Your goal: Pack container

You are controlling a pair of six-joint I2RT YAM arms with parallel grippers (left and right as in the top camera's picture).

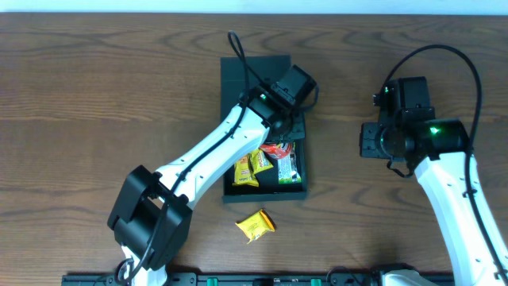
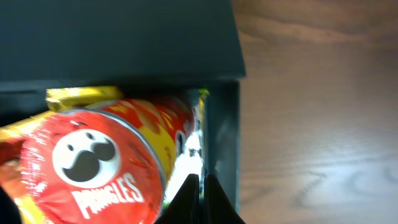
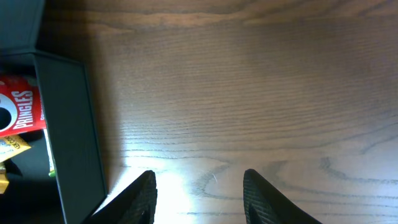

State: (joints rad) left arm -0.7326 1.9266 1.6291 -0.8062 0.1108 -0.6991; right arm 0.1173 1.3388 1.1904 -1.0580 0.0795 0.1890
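The dark teal-green container [image 1: 300, 189] lies open on the table, its flap lid [image 1: 254, 71] flat behind it. Inside are yellow snack packets [image 1: 246, 171], a green packet [image 1: 289, 168] and a red Pringles can [image 2: 99, 162]. My left gripper [image 2: 202, 182] is shut and empty, inside the container just right of the can, next to the container's right wall [image 2: 222, 143]. My right gripper [image 3: 199, 180] is open and empty over bare table, right of the container's wall [image 3: 71, 137]. A yellow packet [image 1: 255, 226] lies on the table in front of the container.
Wooden table [image 1: 95, 95] all round. My right arm [image 1: 452, 183] stands at the right side, about a hand's width from the container. My left arm [image 1: 198, 167] reaches over the container's left half from the front.
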